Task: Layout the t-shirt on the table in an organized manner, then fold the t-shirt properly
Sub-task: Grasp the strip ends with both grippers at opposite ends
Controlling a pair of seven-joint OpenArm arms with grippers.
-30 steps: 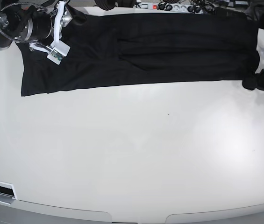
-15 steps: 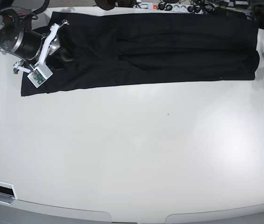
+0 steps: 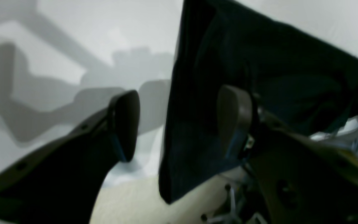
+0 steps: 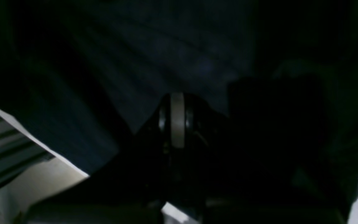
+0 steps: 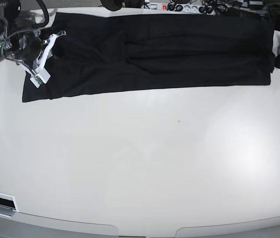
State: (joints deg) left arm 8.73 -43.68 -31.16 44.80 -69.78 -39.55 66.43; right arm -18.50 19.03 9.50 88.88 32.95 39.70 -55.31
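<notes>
Currently, you have the t-shirt (image 5: 154, 52) as a long band at the counter's (image 5: 140, 163) twelve o'clock, left pincer (image 3: 179, 124) open, right pincer (image 5: 55, 47) closed above its nine o'clock end; crosswise folds remain.

plain black t-shirt (image 5: 159, 52), glossy white table (image 5: 140, 163), dark end effector fingers (image 3: 124, 124)
</notes>
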